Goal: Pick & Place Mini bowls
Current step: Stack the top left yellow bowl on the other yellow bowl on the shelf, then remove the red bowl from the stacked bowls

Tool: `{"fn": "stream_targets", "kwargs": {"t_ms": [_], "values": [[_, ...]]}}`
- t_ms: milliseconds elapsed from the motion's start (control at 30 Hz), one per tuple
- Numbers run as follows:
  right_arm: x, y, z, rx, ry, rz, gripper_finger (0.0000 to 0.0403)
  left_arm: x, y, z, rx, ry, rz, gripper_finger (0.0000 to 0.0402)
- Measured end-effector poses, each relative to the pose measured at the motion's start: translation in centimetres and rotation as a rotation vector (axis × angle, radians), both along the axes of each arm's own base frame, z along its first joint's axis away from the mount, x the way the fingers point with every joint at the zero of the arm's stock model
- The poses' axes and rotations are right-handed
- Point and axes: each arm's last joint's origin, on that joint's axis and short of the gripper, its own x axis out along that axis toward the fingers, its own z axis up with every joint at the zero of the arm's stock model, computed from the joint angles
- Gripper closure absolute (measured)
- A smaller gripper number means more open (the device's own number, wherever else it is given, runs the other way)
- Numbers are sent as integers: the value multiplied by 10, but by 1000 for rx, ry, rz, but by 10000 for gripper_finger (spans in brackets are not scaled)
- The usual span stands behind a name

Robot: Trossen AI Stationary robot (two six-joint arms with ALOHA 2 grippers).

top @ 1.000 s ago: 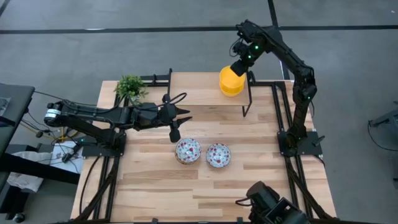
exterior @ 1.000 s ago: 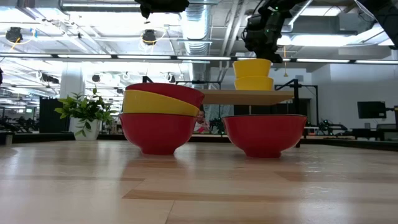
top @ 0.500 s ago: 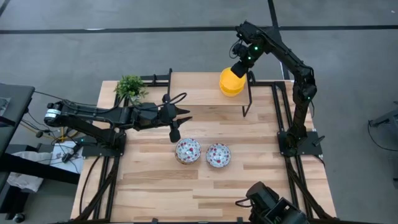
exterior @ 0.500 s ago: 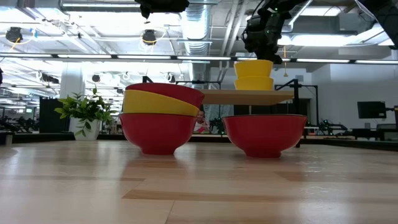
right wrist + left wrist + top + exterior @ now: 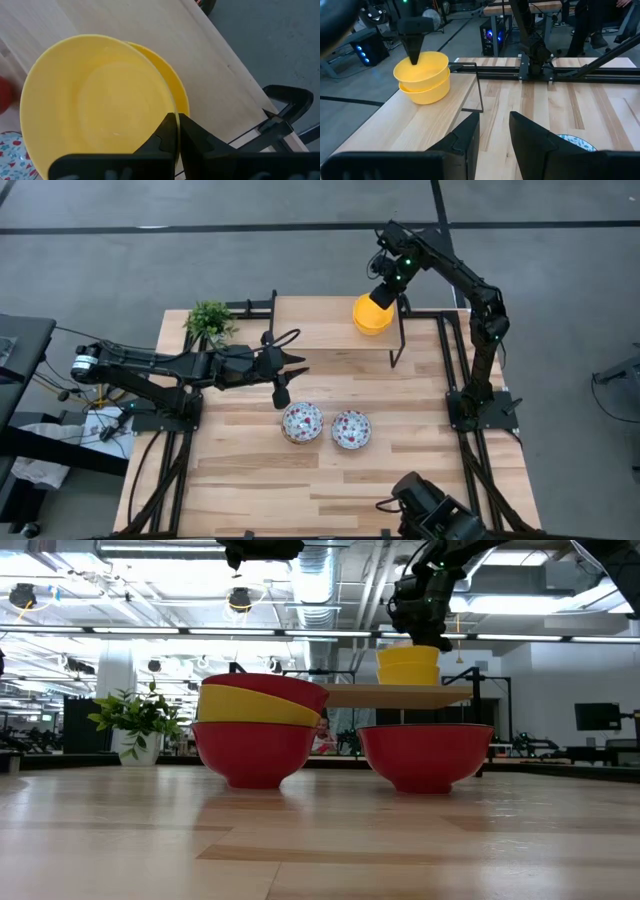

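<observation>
Two yellow mini bowls (image 5: 370,315) sit one in the other on a raised wooden shelf (image 5: 320,330) at the table's far side. My right gripper (image 5: 176,125) comes down over them, shut on the upper one. Nearer the middle are two speckled mini bowls, red on the outside. The left one (image 5: 302,421) tops a stack (image 5: 258,735) with a yellow bowl in it. The right one (image 5: 351,429) rests alone on the table. My left gripper (image 5: 495,132) hangs open left of them, with nothing between its fingers. My right gripper pinches the upper yellow bowl's rim (image 5: 172,111) on the bowl's right side, one finger inside the bowl and one outside. The fingers (image 5: 413,55) point steeply down from above. The bowl sits in the lower yellow bowl (image 5: 426,90), slightly off its centre.
A small green plant (image 5: 210,320) stands at the far left corner. A thin black bracket (image 5: 397,340) props the shelf's right end. The near half of the table (image 5: 300,490) is bare wood. The arms' black frames run along both side edges.
My right gripper has come down a little with the upper yellow bowl, which has sunk deeper into the lower one on the shelf.
</observation>
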Motion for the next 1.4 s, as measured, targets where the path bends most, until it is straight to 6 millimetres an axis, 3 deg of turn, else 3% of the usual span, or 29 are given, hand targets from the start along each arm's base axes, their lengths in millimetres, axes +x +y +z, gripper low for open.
{"fn": "stream_targets", "kwargs": {"t_ms": [300, 1000, 1400], "values": [[0, -1, 0, -5, -5, -4, 398, 0, 0, 0, 0, 0, 0, 295], [0, 0, 0, 3, 5, -11, 344, 0, 0, 0, 0, 0, 0, 296], [-1, 1, 1, -4, 6, -8, 340, 0, 0, 0, 0, 0, 0, 295]]}}
